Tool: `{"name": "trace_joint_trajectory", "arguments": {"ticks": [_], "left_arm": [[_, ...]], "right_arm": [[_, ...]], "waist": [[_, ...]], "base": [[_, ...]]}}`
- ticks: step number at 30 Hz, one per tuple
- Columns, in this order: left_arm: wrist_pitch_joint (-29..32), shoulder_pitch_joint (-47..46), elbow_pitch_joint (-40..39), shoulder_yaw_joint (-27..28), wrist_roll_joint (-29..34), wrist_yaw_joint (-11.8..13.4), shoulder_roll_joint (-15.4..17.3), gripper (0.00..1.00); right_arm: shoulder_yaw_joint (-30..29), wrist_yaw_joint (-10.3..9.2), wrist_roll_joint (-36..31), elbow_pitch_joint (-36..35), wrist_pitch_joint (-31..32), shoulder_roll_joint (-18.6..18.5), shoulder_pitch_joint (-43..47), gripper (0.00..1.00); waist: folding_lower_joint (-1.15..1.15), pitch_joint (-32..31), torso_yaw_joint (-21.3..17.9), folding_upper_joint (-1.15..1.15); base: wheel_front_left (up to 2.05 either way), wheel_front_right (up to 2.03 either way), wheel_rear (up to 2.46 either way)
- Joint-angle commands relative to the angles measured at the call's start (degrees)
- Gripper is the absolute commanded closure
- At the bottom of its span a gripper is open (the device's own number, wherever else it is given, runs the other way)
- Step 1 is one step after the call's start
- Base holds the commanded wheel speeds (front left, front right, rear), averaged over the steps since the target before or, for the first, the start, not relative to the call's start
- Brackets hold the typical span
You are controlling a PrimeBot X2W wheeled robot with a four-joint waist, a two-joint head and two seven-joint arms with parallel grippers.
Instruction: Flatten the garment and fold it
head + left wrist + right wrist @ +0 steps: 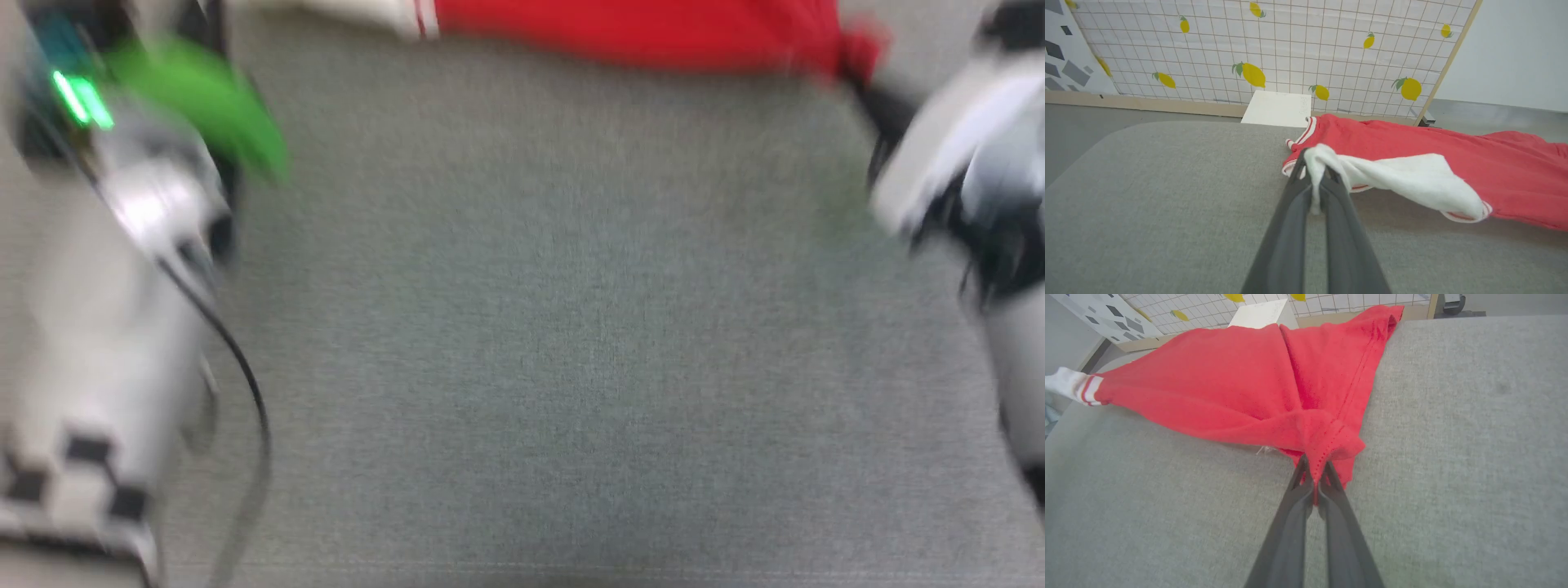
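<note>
The garment (645,28) is a red shirt with white sleeves, stretched along the top edge of the blurred head view on the grey table (522,327). In the left wrist view my left gripper (1314,171) is shut on a white sleeve (1412,179) of the garment (1412,139), lifting the cloth off the surface. In the right wrist view my right gripper (1314,477) is shut on a bunched red hem corner of the garment (1229,384), whose body spreads away toward a striped sleeve cuff (1086,388).
A lemon-print grid panel (1290,49) stands behind the table with a white box (1278,108) at its foot. The pale left forearm (98,343) with a black cable and the right forearm (980,180) flank the grey surface.
</note>
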Motion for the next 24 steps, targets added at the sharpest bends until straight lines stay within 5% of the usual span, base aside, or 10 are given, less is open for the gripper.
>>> {"name": "trace_joint_trajectory", "arguments": {"ticks": [1,13,24], "left_arm": [[-0.3,4.6,-1.6,0.1,-1.2,0.4,-0.5,1.00],[6.0,43.0,-21.2,2.2,-11.9,8.0,-0.4,1.00],[11.4,60.3,-32.8,3.3,-17.4,13.3,1.2,1.00]], "right_arm": [[0.3,-0.08,1.0,-0.7,-1.0,-0.6,3.2,1.00],[2.9,-0.08,2.3,-5.7,-5.3,-3.7,26.5,1.00],[-2.2,-0.08,1.6,-11.3,-0.6,-4.4,40.6,1.00]], "waist": [[0.01,-9.9,2.2,0.00],[0.01,-20.0,2.2,0.00],[0.01,-21.5,1.5,0.00]], "base": [[0.00,0.00,0.00],[0.00,0.00,0.00],[0.00,0.00,0.00]]}}
